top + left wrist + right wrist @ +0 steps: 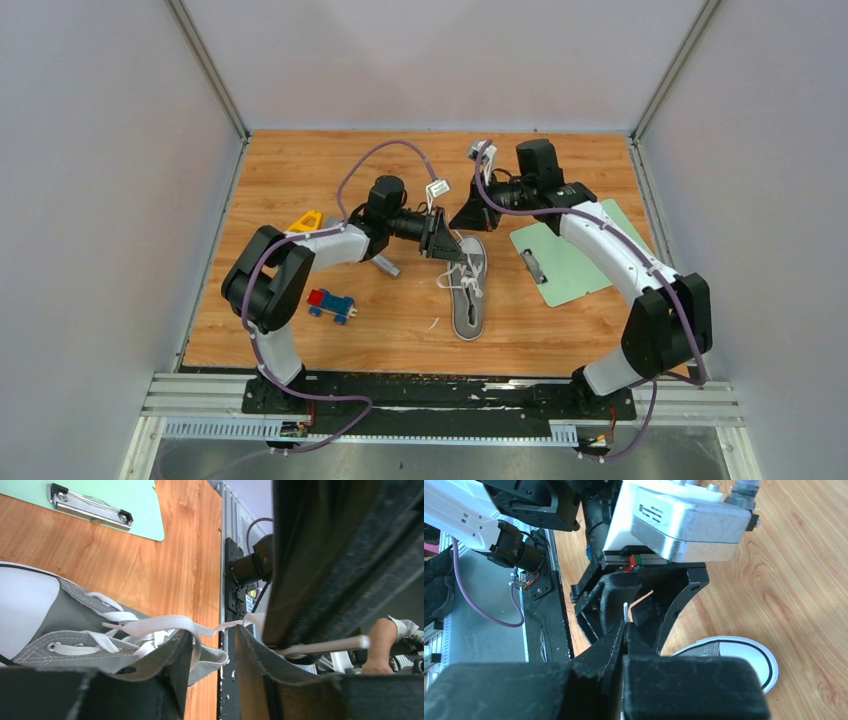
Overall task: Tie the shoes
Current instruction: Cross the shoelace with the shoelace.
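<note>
Wood-grain table (400, 340) w/ 3 plain grey walls (450, 60)

Bright, even overhead light with soft shadows; both wrist views blur on near black parts.

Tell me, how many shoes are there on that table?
1. A single grey sneaker lies between the left arm and right arm, beside the green clipboard, one lace pinched in the right fingers. No second shoe shows; the arms may hide a little.
</note>
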